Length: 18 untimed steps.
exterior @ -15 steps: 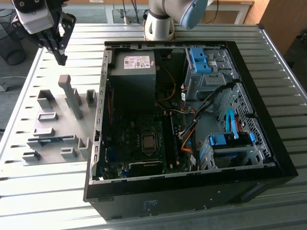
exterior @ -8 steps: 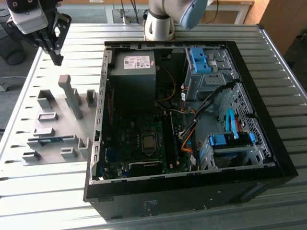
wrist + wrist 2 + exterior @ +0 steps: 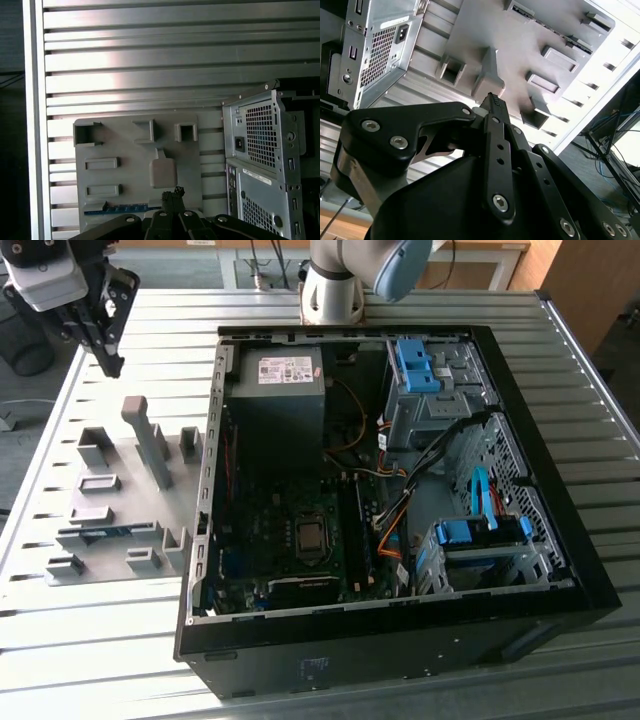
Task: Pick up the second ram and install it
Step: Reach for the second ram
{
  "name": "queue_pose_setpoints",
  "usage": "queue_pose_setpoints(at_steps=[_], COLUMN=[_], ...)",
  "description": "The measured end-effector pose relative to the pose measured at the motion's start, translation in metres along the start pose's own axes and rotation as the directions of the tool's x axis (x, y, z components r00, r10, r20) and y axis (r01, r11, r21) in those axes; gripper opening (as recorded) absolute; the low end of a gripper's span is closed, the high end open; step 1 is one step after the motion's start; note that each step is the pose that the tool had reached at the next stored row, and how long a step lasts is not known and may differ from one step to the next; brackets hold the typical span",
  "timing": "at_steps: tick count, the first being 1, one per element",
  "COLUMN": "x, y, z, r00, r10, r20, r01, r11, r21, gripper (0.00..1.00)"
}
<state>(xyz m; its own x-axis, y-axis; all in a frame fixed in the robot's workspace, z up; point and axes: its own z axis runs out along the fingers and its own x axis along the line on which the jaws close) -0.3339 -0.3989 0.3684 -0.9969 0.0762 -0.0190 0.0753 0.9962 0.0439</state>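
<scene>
gripper (image 3: 173,193) closed on nothing, hanging above the tray (image 3: 125,172); ram (image 3: 120,208) sits in a slot at the tray's edge, one end hidden behind the fingers (image 3: 167,201).

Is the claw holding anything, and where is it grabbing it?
Nothing is held. The claw is empty, with its tips together. The blue ram stick lies on the gray tray.
</scene>
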Motion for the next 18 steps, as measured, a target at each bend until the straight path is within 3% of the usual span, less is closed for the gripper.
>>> queue_pose_setpoints(at_steps=[11,18], x=[0.0127,0.0143], y=[-0.0010,-0.0011], z=[0.0000,0.0000], r00=[1.0000,1.0000], r10=[0.000,0.000], r20=[0.0000,0.0000], r01=[0.000,0.000], r11=[1.0000,1.0000], r21=[-0.0001,-0.0002], gripper=[0.11,0.11])
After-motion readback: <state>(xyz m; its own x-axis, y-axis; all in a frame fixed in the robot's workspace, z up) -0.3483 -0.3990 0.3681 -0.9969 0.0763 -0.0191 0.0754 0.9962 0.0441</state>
